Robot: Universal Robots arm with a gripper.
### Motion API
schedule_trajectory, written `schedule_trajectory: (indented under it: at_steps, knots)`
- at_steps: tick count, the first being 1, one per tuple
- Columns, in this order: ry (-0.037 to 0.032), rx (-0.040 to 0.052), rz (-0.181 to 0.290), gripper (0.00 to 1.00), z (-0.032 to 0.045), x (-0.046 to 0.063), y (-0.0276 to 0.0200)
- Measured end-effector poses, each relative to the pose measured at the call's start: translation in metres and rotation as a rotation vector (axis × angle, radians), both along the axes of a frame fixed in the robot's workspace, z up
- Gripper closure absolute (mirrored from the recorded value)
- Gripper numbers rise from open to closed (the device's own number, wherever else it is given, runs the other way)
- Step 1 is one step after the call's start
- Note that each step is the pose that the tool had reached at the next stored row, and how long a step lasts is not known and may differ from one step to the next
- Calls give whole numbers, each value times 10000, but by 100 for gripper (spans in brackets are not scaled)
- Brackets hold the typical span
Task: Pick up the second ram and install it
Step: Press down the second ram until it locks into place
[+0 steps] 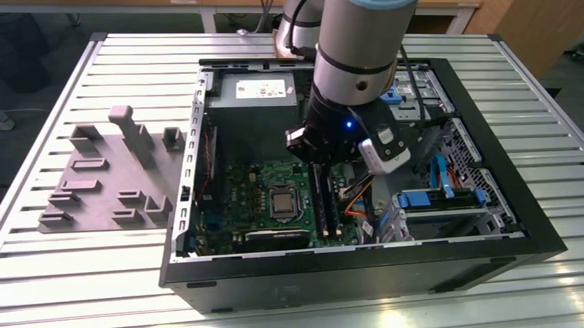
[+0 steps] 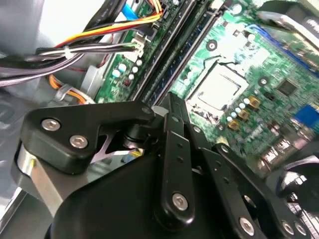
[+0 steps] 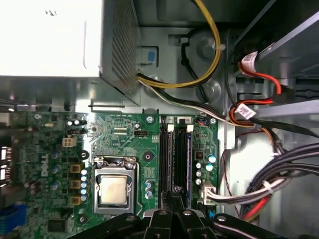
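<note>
The arm reaches down into the open computer case on the slatted table, and its gripper sits just above the memory slots of the green motherboard, right of the processor socket in the exterior view. In the first wrist view the fingers meet in a narrow point over the slots — drawn together, with no gap showing between them. The second ram is not pinched there; two dark sticks lie in the slots. The grey holder tray stands well apart, on the exterior view's left, outside the case. Bundled cables run beside the board's right edge.
</note>
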State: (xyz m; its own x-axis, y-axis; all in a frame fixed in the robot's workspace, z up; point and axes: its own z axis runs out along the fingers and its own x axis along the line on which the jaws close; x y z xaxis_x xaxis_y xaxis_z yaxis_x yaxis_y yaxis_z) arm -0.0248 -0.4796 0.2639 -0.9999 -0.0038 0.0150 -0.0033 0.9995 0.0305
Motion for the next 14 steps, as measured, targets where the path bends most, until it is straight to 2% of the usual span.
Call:
schedule_trajectory:
  at_steps: [2, 6, 9, 12, 14]
  knots:
    - [0, 0, 0, 89, 77, 0, 0]
    - [-1, 2, 0, 89, 82, 0, 0]
    - [-10, 6, -23, 89, 121, -37, 15]
    - [-40, 23, -87, 89, 222, -134, 58]
    - [-72, 38, -154, 89, 328, -234, 108]
